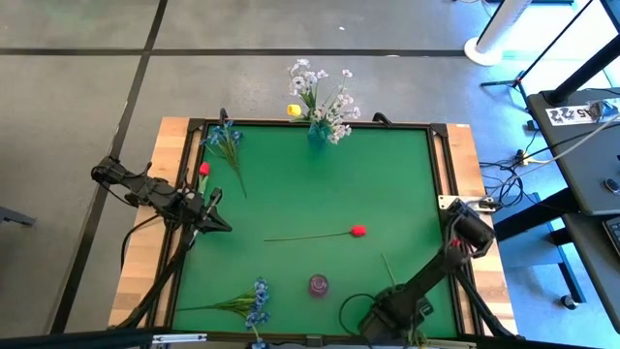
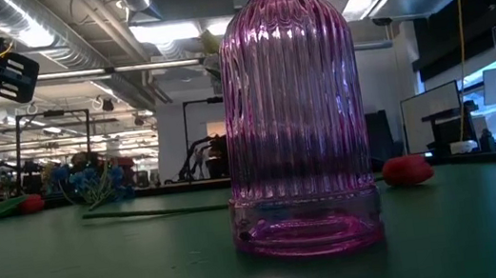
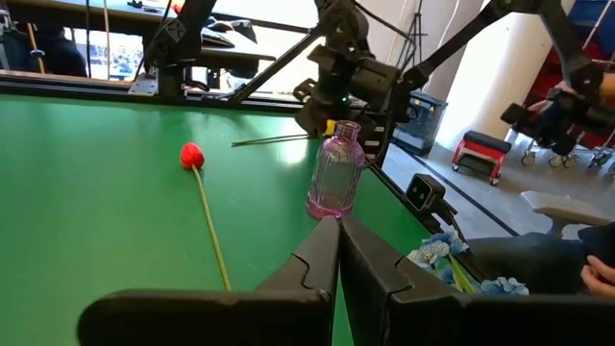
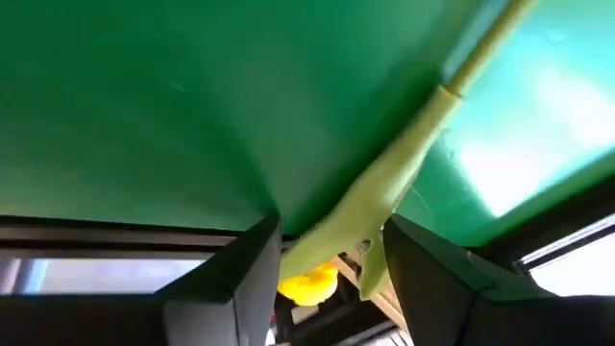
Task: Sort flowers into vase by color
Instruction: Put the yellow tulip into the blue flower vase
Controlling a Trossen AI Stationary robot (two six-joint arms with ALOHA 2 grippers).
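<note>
My right gripper (image 4: 332, 231), at the table's near right (image 1: 395, 294), is closing on a yellow flower (image 4: 307, 284) whose green stem (image 1: 387, 268) points toward the table's middle. My left gripper (image 3: 336, 240) is shut and empty at the left edge (image 1: 221, 223). A purple ribbed glass vase (image 1: 319, 285) stands upright near the front edge. A red flower (image 1: 357, 231) lies flat mid-table. A teal vase (image 1: 317, 134) at the far edge holds white sprigs and a yellow bud (image 1: 294, 111). My right gripper has the yellow flower's thick green stem part just beside the bud (image 4: 357, 223) between its two fingers, which lie across the stem. The bud sits back between the fingers. The thin stem runs out past the fingertips; whether its free end rests on the table I cannot tell.
Blue flowers lie at the far left corner (image 1: 225, 138) and the near left (image 1: 254, 302). Another red bud (image 1: 203, 170) lies by the left edge. A raised black frame (image 1: 291, 124) rims the green mat. Bare mat lies at the far right.
</note>
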